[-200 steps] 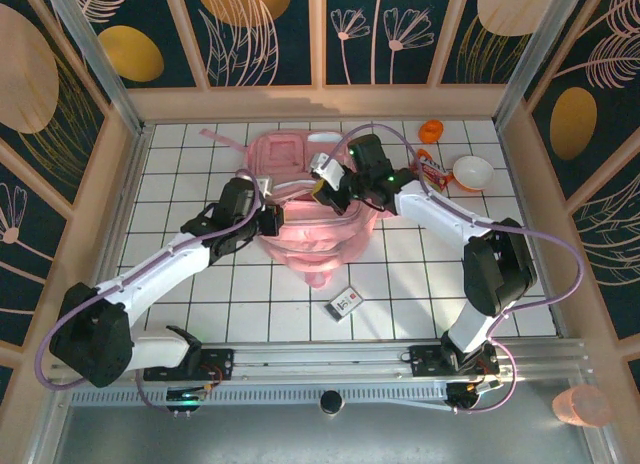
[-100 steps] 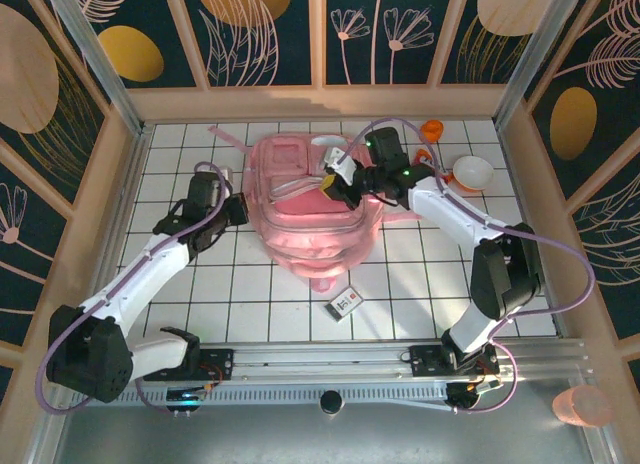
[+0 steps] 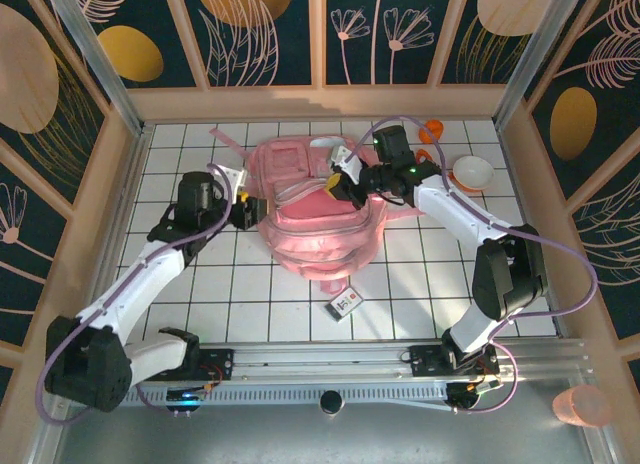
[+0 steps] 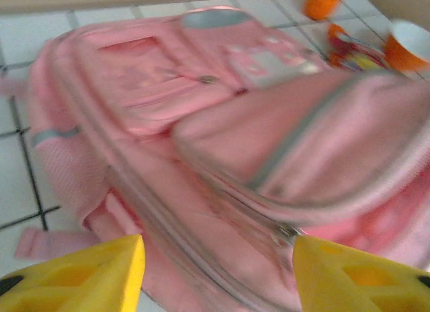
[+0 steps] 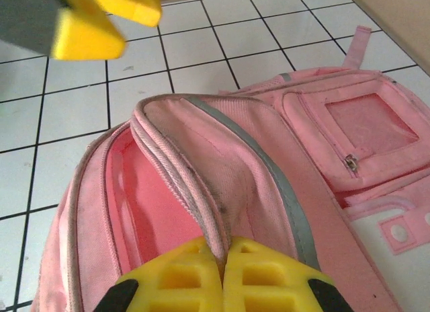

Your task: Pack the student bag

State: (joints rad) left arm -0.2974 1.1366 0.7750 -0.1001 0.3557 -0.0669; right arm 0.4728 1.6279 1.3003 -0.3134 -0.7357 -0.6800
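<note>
The student bag (image 3: 318, 229) is a big pink backpack lying flat on the white tiled table, its main zip undone. My right gripper (image 3: 335, 184) is shut on the edge of the bag's opened flap and holds it lifted, so the pink lining shows. In the right wrist view the two yellow fingers (image 5: 181, 278) pinch the zip edge of the bag (image 5: 269, 164). My left gripper (image 3: 248, 212) stands open just off the bag's left side. Its yellow fingers (image 4: 87, 275) frame the bag (image 4: 201, 124) with nothing between them.
A small white card box (image 3: 346, 302) lies on the tiles in front of the bag. At the back right sit an orange and white bowl (image 3: 472, 171), a colourful packet (image 3: 432, 174) and a small orange thing (image 3: 431, 131). Wooden walls ring the table.
The left gripper has let go of the bag, opened and drawn back to the left. The right gripper has kept its hold and raised the flap toward the back right.
</note>
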